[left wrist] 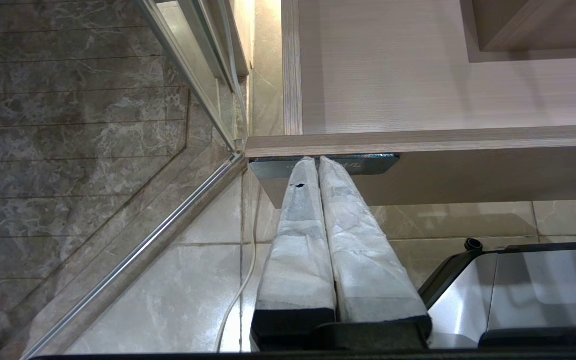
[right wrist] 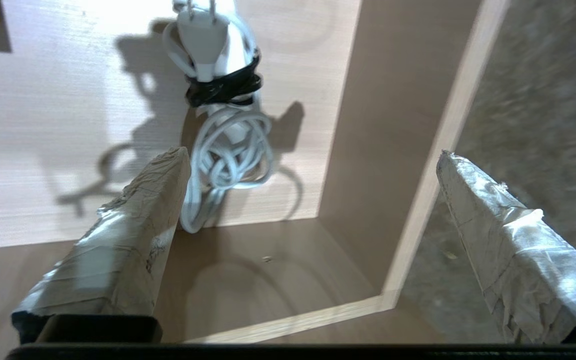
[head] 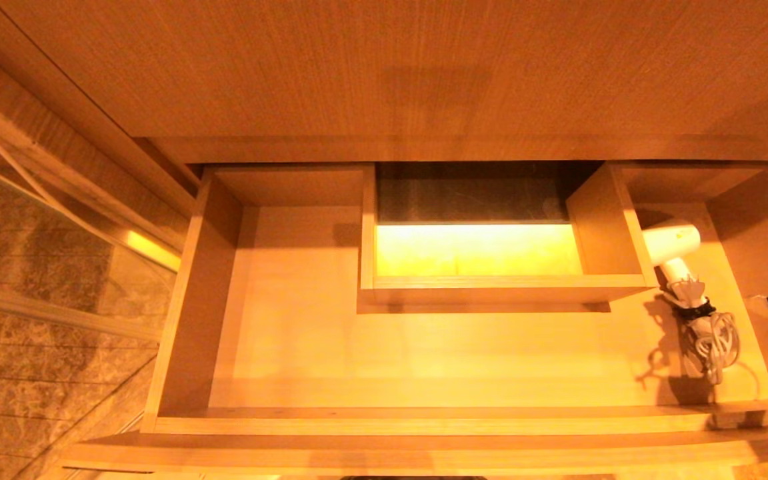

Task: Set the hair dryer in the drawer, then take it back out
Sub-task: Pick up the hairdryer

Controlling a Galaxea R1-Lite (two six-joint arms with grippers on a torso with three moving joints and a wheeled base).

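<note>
wood-grain drawer | smooth white hair dryer, coiled cord

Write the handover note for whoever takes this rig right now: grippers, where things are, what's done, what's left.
Right gripper: open, empty, above the drawer's right front corner, near the hair dryer's cord.
Left gripper: shut, parked below the drawer front by its dark label.
Hair dryer: lying in the open drawer, right side, beside the boxed cut-out, its cord bundled toward the front.
Done: dryer is in the drawer.
Left: grasp it and take it back out.
</note>
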